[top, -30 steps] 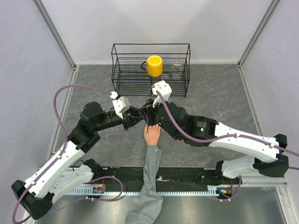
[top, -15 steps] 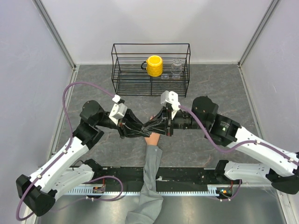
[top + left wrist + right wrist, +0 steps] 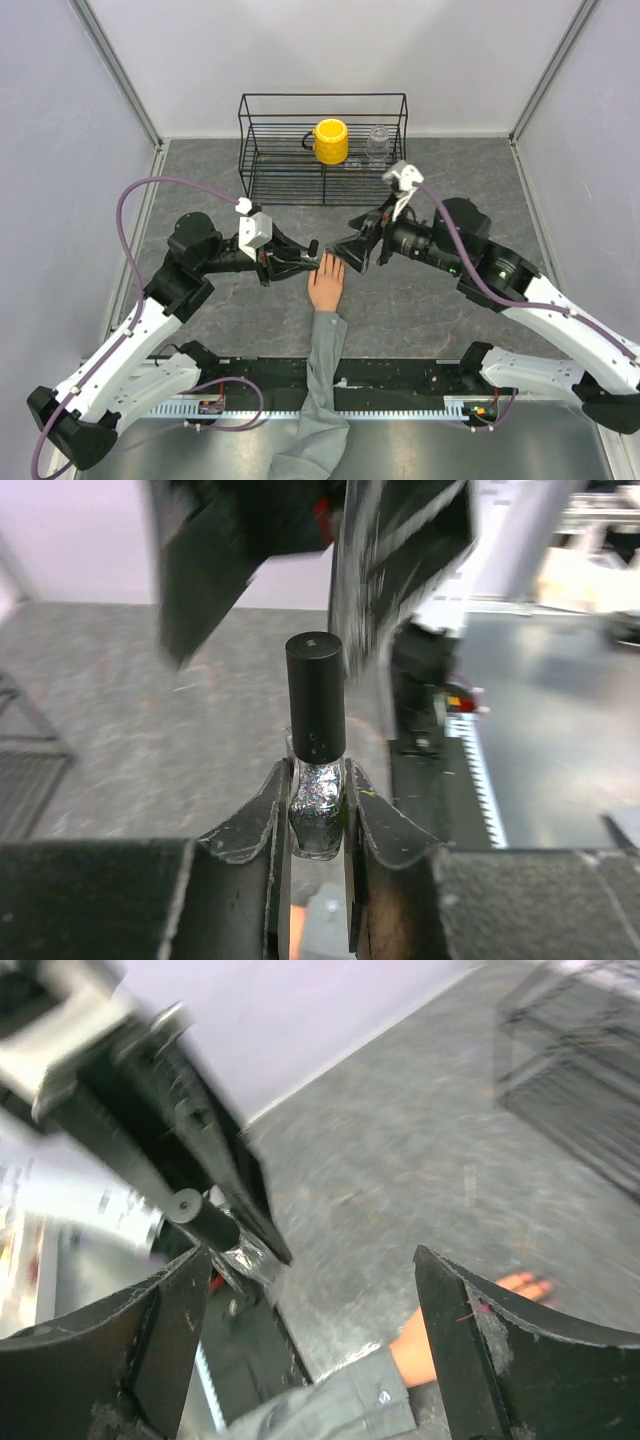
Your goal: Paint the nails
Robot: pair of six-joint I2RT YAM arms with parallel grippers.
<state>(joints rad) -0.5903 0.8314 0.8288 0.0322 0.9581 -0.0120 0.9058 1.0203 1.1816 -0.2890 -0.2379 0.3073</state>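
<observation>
The right pincer [image 3: 305,1260] has backed away right of the mannequin hand [image 3: 326,285], spread and empty, leaving the left pincer [image 3: 304,258] pinching the seemingly still-capped polish bottle [image 3: 318,798] just left of the nails [image 3: 326,261], so painting looks unstarted.

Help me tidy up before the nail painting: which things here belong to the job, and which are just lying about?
Belong to the job:
mannequin hand in its grey sleeve
nail polish bottle, capped, clamped in the left hand
right hand, open

Just lying about:
wire rack
yellow mug and clear jar, both inside the rack
</observation>
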